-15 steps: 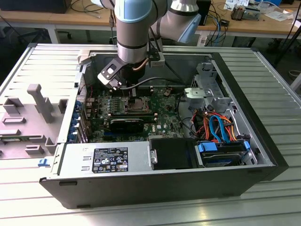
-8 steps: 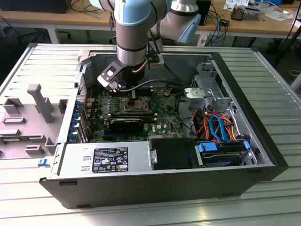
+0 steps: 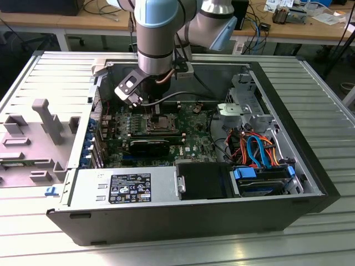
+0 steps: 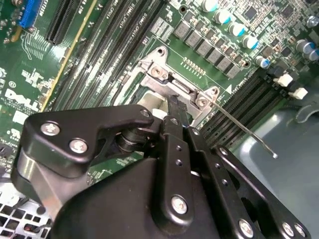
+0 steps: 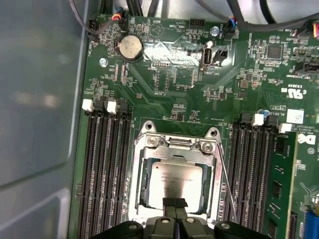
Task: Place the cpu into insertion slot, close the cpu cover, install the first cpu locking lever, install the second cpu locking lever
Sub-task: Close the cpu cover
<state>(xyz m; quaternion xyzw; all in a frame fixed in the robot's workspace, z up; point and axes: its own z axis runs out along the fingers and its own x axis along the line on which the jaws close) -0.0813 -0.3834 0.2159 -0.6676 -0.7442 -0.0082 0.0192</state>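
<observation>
Exterior view: the gripper (image 3: 150,107) stands above the green motherboard (image 3: 194,141) inside the open computer case (image 3: 310,166). First wrist view: the cpu (image 5: 175,177) lies flat in the insertion slot (image 5: 142,191), framed by the lowered cpu cover (image 5: 149,149). The fingertips (image 5: 169,203) are pressed together, gripping nothing, over the cpu's edge. A wire locking lever (image 5: 223,172) runs just beside the cover.

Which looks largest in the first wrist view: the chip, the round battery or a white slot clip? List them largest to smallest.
1. chip
2. round battery
3. white slot clip

All sit on one green board, so nearness hardly skews the order.
</observation>
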